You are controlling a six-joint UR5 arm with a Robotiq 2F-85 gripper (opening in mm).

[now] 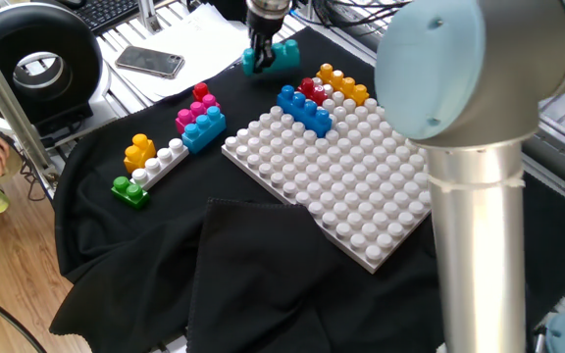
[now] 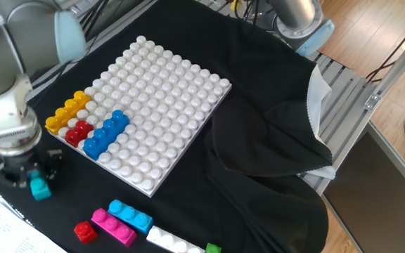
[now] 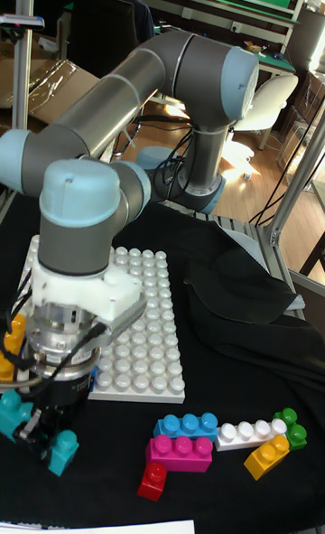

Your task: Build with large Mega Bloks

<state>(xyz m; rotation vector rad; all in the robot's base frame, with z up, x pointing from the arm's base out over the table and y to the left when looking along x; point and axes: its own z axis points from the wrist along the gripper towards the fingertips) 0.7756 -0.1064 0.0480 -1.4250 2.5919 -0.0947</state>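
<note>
My gripper (image 1: 261, 57) is shut on a teal Mega Blok (image 1: 284, 53) and holds it above the black cloth, just off the corner of the white studded baseplate (image 1: 341, 186). The other fixed view shows the gripper (image 2: 24, 174) with the teal block (image 2: 41, 190) hanging under it. On the baseplate's corner sit an orange block (image 1: 342, 86), a red block (image 1: 312, 90) and a blue block (image 1: 305, 110). Loose on the cloth lie red (image 1: 201, 93), pink (image 1: 195, 113), blue (image 1: 205, 130), white (image 1: 166, 161), yellow (image 1: 140, 149) and green (image 1: 128, 189) blocks.
A phone (image 1: 150, 62) and a round black device (image 1: 33, 57) lie beyond the cloth at the left. The arm's grey column (image 1: 479, 226) blocks the right foreground. Folded black cloth (image 2: 273, 154) bunches up beside the baseplate.
</note>
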